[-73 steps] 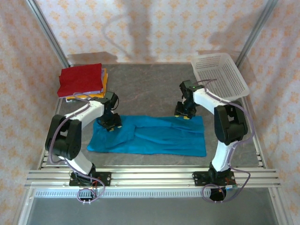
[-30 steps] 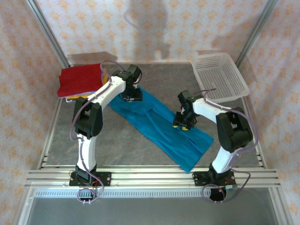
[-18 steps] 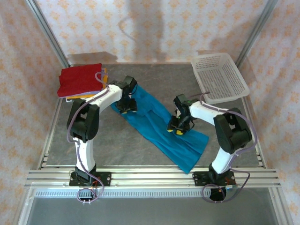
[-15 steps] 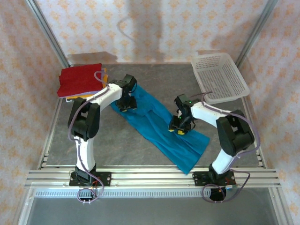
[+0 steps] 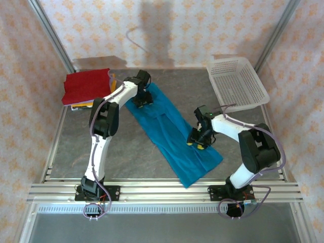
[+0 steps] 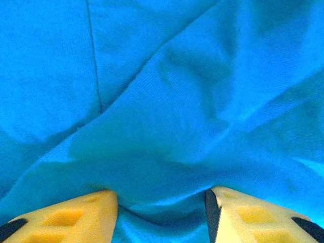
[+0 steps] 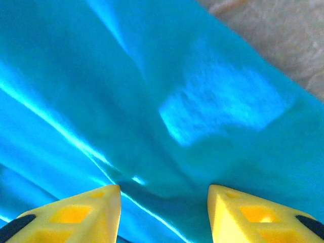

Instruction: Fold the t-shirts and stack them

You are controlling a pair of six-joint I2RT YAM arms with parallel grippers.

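The blue shirt [image 5: 169, 134] lay as a long strip across the near part of the desk [image 5: 126, 152], level with its front edge. It now runs slantwise, one end far back near the pile of folded shirts [image 5: 87, 87] and the other close to the front right. The left end effector [image 5: 142, 99], pressing open on the shirt near the far end, has swung from the near left out to the back, its arm stretched long. In the last half second it reached a little farther. The right end effector [image 5: 198, 142], resting open on the shirt near its right edge, has drawn nearer.
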